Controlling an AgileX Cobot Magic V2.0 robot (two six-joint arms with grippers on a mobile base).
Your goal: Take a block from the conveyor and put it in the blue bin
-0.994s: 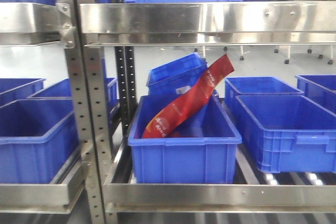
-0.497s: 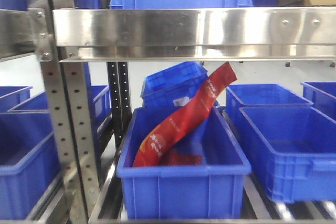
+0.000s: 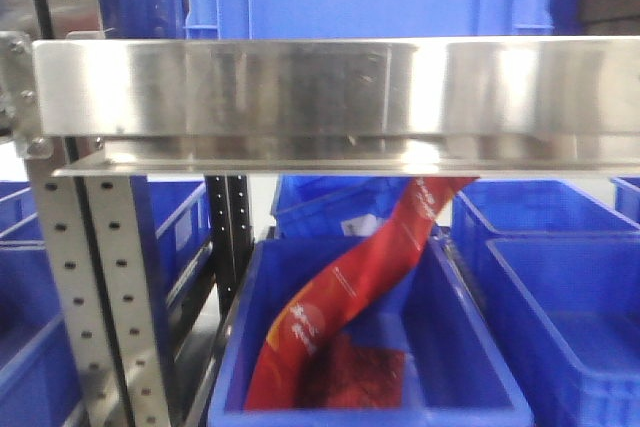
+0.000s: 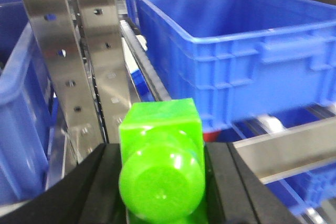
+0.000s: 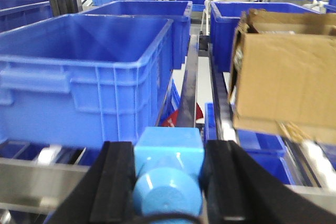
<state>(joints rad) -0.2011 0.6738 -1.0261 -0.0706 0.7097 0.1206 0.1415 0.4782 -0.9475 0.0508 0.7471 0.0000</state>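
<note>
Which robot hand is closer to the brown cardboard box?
Right. The right hand, holding the blue block, has the cardboard box just ahead, up to its right. The left hand, holding a green block, sees mostly blue bins and shelf posts; just part of the box shows at the top right corner.

The left gripper (image 4: 163,148) has two matte black fingers (image 4: 100,182), thick smooth slabs with flat tops and sloping outer edges. The right gripper (image 5: 169,148) has matching black fingers (image 5: 118,182), with a thin black cable (image 5: 157,216) curving just below them
</note>
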